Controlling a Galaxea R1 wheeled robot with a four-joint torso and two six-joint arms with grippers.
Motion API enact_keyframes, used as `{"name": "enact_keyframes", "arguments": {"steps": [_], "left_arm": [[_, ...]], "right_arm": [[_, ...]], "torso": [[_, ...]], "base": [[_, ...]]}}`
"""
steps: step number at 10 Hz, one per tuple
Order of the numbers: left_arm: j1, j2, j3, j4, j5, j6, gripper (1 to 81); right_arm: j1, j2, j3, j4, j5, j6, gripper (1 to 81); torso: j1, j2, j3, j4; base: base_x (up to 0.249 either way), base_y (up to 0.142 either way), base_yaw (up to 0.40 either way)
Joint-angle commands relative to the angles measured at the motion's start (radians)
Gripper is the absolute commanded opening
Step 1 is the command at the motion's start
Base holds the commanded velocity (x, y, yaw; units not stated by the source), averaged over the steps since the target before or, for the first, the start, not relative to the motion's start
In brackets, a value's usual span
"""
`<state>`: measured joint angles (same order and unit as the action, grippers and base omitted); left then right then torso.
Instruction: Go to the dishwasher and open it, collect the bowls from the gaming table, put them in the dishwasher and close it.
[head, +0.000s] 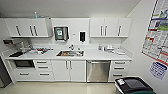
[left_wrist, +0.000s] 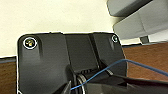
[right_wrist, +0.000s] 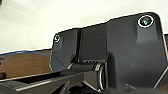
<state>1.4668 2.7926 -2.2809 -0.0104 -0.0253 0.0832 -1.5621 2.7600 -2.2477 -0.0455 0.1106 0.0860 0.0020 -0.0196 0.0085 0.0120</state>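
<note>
While the robot faces a white kitchenette wall, the task looks barely begun: the built-in dishwasher with a brushed stainless-steel front and a bar handle along its top (head: 98, 71) sits shut under the white worktop (head: 100, 55), right of the centre cabinet doors, and no bowl has been gathered as far as can be seen. Going from the left, a dark oven-like unit (head: 23, 63) sits low, then white drawers (head: 43, 67), a steel sink (head: 70, 53) set in the worktop, the dishwasher, and more drawers. A black bin (head: 132, 85) stands near on the right, narrowing the pale floor (head: 62, 88) before the door, which is otherwise open. Whether either pincer is apart or together I cannot tell from the wrist views.
</note>
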Motion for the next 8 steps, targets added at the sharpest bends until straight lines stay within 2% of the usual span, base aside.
{"name": "enact_keyframes", "arguments": {"steps": [1, 8], "left_arm": [[-0.049, -0.013, 0.014, 0.006, 0.051, 0.009, 81.1], [-0.049, -0.014, 0.014, 0.003, 0.051, 0.010, 81.1]], "right_arm": [[0.046, -0.015, 0.016, -0.004, -0.043, -0.003, 81.1], [0.047, -0.015, 0.021, -0.004, -0.043, -0.003, 81.1]], "torso": [[0.000, 0.000, 0.000, 0.000], [-0.002, -0.001, 0.000, 0.000]], "base": [[0.137, 0.000, 0.000], [0.136, 0.000, 0.000]]}}
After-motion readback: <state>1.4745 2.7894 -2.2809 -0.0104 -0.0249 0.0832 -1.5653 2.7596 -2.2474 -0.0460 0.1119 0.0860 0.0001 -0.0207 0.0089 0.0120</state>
